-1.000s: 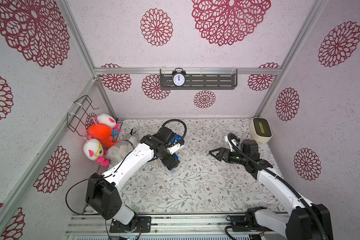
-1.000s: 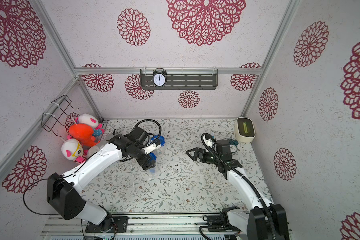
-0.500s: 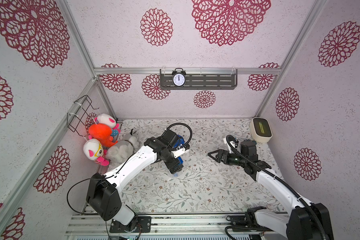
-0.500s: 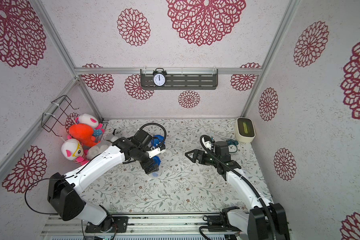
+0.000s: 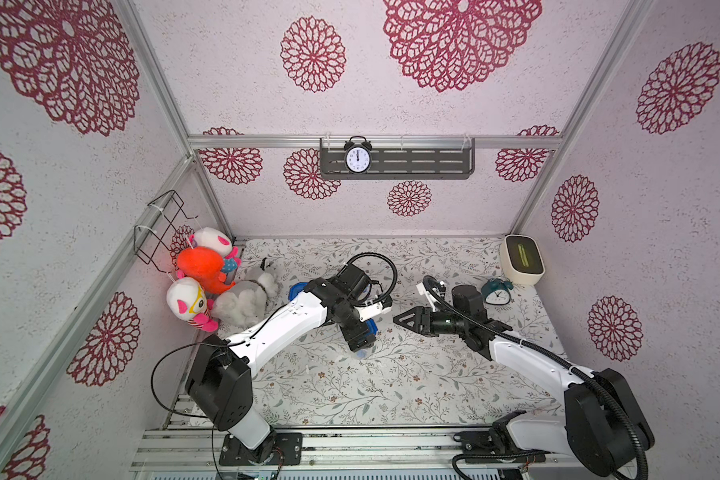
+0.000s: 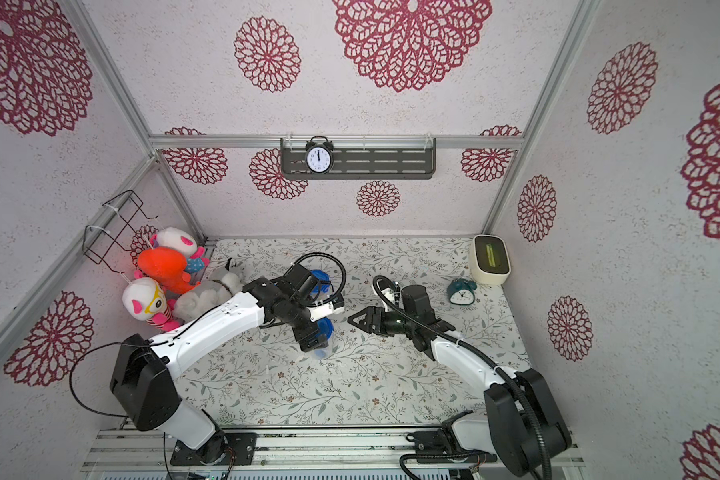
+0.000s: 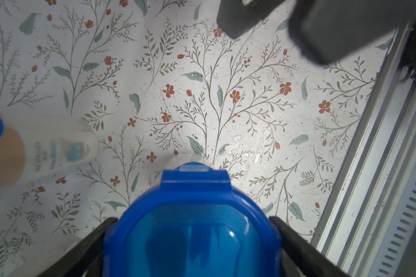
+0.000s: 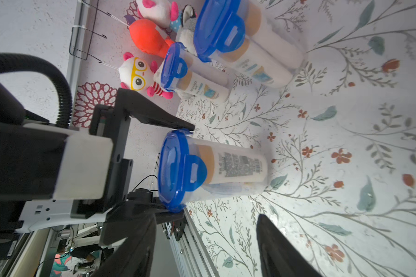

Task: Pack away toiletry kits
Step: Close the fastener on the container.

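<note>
Holding the cup [image 8: 238,165] by its blue lid [image 8: 168,153], the left gripper [image 8: 181,170] has its jaws spread wide and pressed on opposite edges, just below centre in both top views, with a second cup [image 8: 202,84] and a third cup [image 8: 262,48] standing beyond near the plush toys [image 8: 139,76]. The right gripper [image 5: 398,319], part open and empty, points at it from just to the right in a top view, so a handover seems likely. Keep the cup upright, keep pressure off the latch tabs, and release only once the right jaws close on the clear wall.
</note>
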